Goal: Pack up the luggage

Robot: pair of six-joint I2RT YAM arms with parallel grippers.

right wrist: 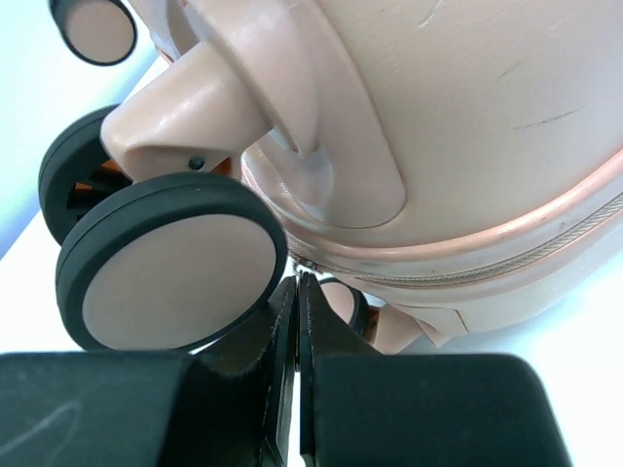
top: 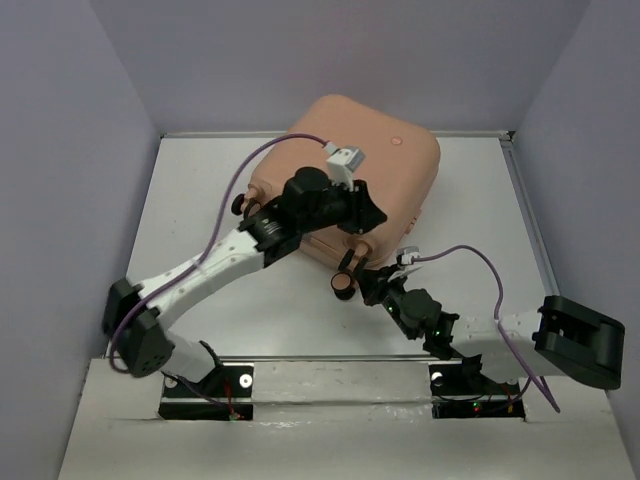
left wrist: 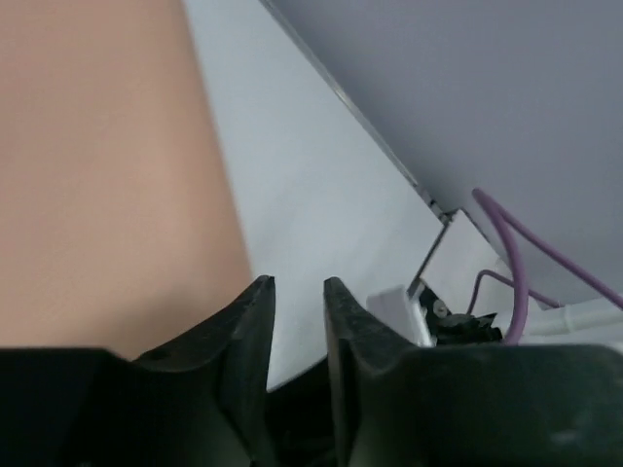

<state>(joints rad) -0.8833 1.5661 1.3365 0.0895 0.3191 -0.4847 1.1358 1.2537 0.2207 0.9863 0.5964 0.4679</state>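
The peach-pink luggage [top: 385, 160] lies closed on the table at the back, its caster wheels toward me. My left gripper [top: 372, 216] hovers over its near edge, open and empty; in the left wrist view [left wrist: 299, 284] the shell [left wrist: 97, 175] fills the left side. My right gripper [top: 368, 276] is low at the wheel end. In the right wrist view [right wrist: 297, 279] its fingers are pinched together at the zipper line [right wrist: 506, 263], on what looks like the small zipper pull, right beside a caster wheel [right wrist: 180, 268]. The shell [right wrist: 487, 117] fills the view above.
The white table [top: 200, 200] is walled by lavender panels on left, right and back. Purple cables [top: 230, 190] loop from both wrists. A second wheel [right wrist: 92, 29] shows at upper left in the right wrist view. The arm bases [top: 210, 385] sit at the near edge.
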